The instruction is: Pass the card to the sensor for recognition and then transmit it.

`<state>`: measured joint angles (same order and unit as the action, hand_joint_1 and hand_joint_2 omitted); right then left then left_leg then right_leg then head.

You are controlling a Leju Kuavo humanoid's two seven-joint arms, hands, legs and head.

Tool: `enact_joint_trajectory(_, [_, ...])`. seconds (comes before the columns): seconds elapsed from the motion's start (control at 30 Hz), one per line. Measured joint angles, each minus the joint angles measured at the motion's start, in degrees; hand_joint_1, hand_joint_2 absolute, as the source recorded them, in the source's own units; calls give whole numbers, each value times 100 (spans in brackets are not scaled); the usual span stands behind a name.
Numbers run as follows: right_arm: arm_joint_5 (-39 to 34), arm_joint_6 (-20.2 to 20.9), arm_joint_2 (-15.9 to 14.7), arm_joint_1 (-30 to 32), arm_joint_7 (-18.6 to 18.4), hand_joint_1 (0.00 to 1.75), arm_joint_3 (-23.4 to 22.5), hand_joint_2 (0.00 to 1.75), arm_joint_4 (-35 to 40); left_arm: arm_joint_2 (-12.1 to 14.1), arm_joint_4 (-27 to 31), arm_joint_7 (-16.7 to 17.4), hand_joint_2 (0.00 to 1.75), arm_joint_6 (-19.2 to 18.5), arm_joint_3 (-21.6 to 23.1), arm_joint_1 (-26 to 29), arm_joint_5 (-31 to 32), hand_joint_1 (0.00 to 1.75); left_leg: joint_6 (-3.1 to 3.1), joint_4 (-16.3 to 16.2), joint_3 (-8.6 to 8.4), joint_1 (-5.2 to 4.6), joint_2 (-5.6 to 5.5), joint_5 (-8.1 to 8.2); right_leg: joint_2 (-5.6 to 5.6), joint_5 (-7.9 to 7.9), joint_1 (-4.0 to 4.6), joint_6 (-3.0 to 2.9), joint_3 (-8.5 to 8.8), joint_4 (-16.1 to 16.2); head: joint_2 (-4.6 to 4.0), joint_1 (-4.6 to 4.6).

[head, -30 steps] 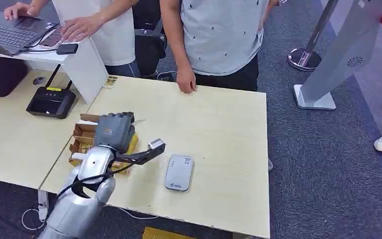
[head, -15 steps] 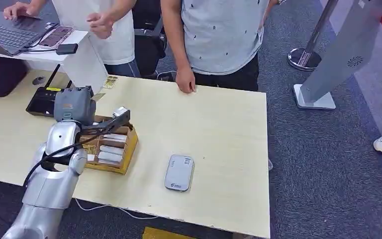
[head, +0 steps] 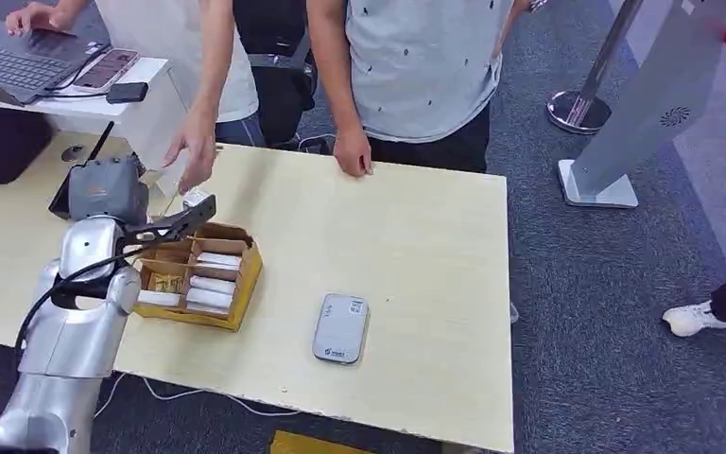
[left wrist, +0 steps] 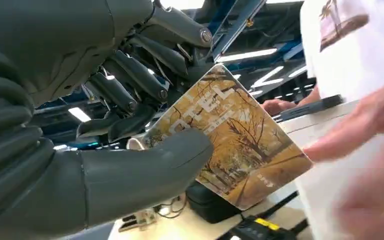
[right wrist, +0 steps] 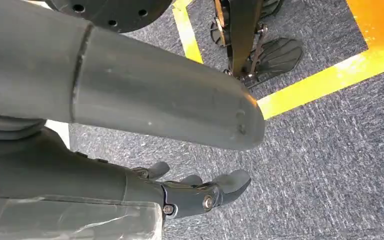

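A yellow-printed card [left wrist: 235,142] is pinched between the thumb and dark fingers of the left hand [left wrist: 130,125], as seen from the left wrist, where a person's blurred hand [left wrist: 360,135] is reaching close to its edge. From the head view, the left hand [head: 104,189] is raised above the desk [head: 416,246], beside a cardboard box [head: 198,276]; the sensor [head: 340,327] lies well apart. The right hand [right wrist: 200,192] is hung empty over carpet, fingers loosely apart.
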<state>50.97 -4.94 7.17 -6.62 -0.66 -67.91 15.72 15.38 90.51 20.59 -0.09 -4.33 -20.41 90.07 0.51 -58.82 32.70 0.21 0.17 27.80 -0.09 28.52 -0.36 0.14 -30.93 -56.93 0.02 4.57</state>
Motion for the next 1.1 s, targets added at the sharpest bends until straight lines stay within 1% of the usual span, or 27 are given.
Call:
enact_joint_trajectory(0.2, [11,0,-2,-3,4,0,0,0,0,217,-289,-2,175,-53,-177,-154,0,175,0,0,0,-1,1,0,0,0,0,0,1,0,0,0])
enact_joint_trajectory(0.3, [17,0,-2,-5,4,0,0,0,0,215,-337,-48,175,-77,-247,-195,0,175,0,0,0,-1,2,0,0,0,0,0,0,1,0,0])
enact_joint_trajectory(0.47, [46,7,-2,-6,-2,0,0,0,0,204,-376,-225,175,-105,-392,-243,0,175,0,0,1,-1,4,1,2,0,0,0,-2,1,0,2])
enact_joint_trajectory(0.63, [52,9,-2,-7,-2,0,0,0,0,166,-378,-232,175,-109,-516,-269,0,175,0,0,1,0,5,1,3,0,0,0,-3,1,0,0])
enact_joint_trajectory(0.8, [52,9,-2,-7,-2,0,0,0,0,156,-380,-234,175,-109,-544,-275,0,175,0,0,1,0,6,1,3,0,0,0,-4,1,0,0])
enact_joint_trajectory(0.9, [55,13,-2,-7,-2,0,0,0,0,129,-385,-400,175,-98,-608,-286,0,175,0,0,1,0,6,1,3,0,0,0,-4,1,0,0])
enact_joint_trajectory(0.93, [57,15,-2,-7,-2,0,0,0,0,105,-387,-477,175,-98,-669,-299,0,21,0,0,1,0,5,1,3,0,0,0,-4,1,0,0])
enact_joint_trajectory(0.97, [59,15,-2,-7,-2,0,0,0,0,68,-387,-559,175,-98,-714,-314,0,0,0,0,1,0,5,1,3,0,0,0,-4,1,0,2])
enact_joint_trajectory(1.0, [59,15,-2,-8,-2,0,0,0,0,46,-387,-603,0,-86,-756,-332,0,0,0,0,1,0,5,1,3,0,0,0,-4,1,0,0])
enact_joint_trajectory(1.1, [63,15,-2,-9,-2,0,0,0,0,-106,-385,-782,0,-50,-889,-393,0,0,0,0,2,-1,3,0,2,0,0,0,-2,1,0,0])
